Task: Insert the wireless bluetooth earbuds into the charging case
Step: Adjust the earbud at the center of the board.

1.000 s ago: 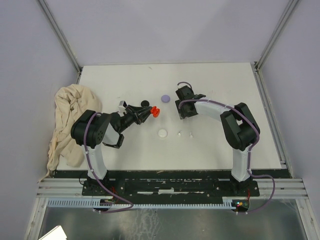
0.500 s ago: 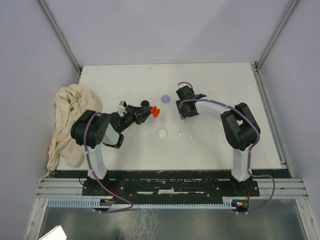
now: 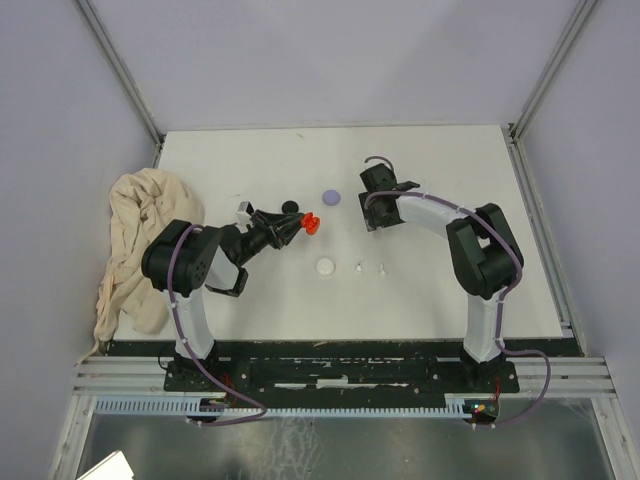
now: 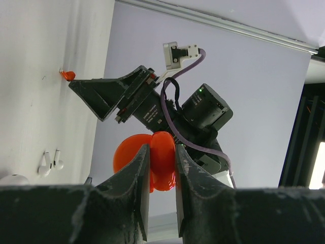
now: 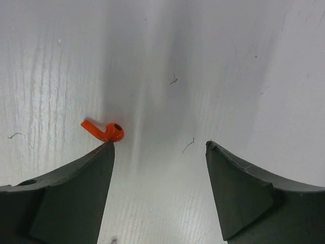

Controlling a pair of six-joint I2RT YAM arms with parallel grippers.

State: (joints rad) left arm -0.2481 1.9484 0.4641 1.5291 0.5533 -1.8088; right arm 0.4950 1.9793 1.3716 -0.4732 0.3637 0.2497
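**Q:** Where does the red earbud lie relative to the right gripper?

**A:** It lies flat on the white table, its stem pointing to 9 o'clock in the right wrist view. It sits just beside the tip of the finger on that view's left, at about 10 o'clock from the middle of the gap. Whether it touches that tip cannot be told. The jaws stand wide apart over bare table.

**Q:** And the left gripper?

**A:** Its jaws are narrow, clamped on the red case, which is held on edge. In the overhead view the right gripper lies at 3 o'clock from the case.

**Q:** What lies around?

**A:** In the overhead view:
- A black disc sits at 11 o'clock, just beside the held case.
- A lilac disc sits at 1 o'clock from the case, between the two grippers.
- A white disc sits at 6 o'clock.
- Two white earbuds lie on the white disc's 3 o'clock side, apart from both grippers.
- A crumpled cloth lies at the table's 9 o'clock edge.

From overhead, the right gripper hides the red earbud.
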